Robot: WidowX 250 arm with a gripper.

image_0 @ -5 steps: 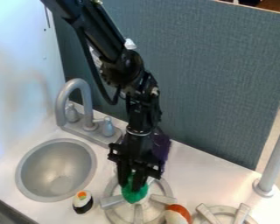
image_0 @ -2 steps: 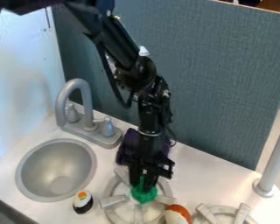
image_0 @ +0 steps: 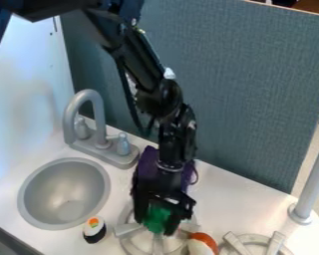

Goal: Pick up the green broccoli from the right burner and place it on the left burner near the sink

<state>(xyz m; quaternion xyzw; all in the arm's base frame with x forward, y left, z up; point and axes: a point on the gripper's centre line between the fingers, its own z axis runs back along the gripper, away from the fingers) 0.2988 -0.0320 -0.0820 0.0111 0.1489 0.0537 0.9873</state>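
Two parted fingers of the gripper [image_0: 155, 226] are standing around the green toy [image_0: 157, 217] over the burner [image_0: 127, 228], seemingly not squeezing; firm holding is needing closure.

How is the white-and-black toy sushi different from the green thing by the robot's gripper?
The white-and-black toy sushi has orange on top; the green thing shows only green. The sushi sits on the white counter, while the green thing is at the black gripper, over the round grey burner. The gripper partly covers the green thing, not the sushi. Both are small.
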